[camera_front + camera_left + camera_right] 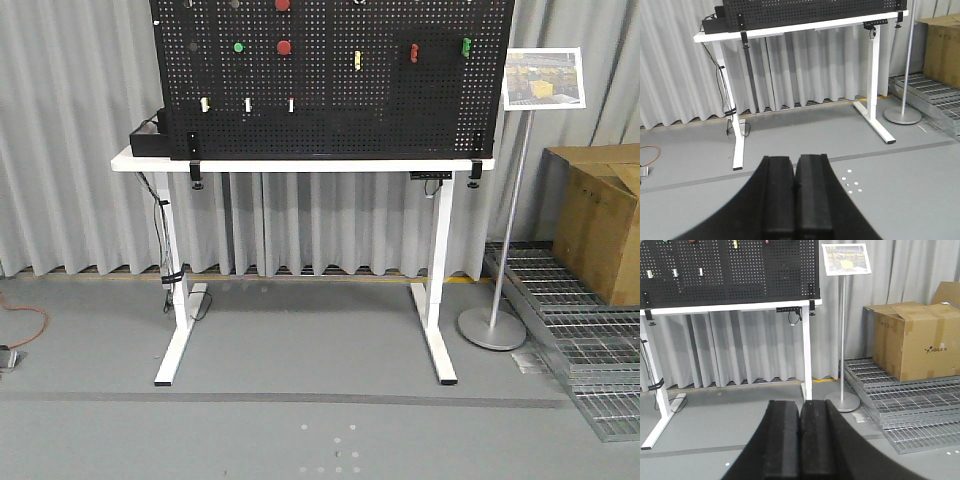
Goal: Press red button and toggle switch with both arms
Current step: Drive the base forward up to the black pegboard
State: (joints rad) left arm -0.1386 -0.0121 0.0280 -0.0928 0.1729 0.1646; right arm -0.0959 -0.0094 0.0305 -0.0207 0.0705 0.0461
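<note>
A black pegboard (330,110) stands on a white table (300,163) across the room. Two round red buttons show on it: one (285,47) in full, another (283,5) cut by the top edge. I cannot tell which is the larger. The toggle switch does not stand out against the black board at this distance. My left gripper (795,158) is shut and holds nothing, low over the grey floor and far from the table. My right gripper (800,403) is likewise shut and holds nothing, aimed toward the table's right leg (806,352).
On the board are a green button (238,47), a yellow piece (357,60) and three white levers (248,104). A sign stand (495,325), a cardboard box (600,220) and metal grates (580,330) stand to the right. Cables (165,240) hang by the left leg.
</note>
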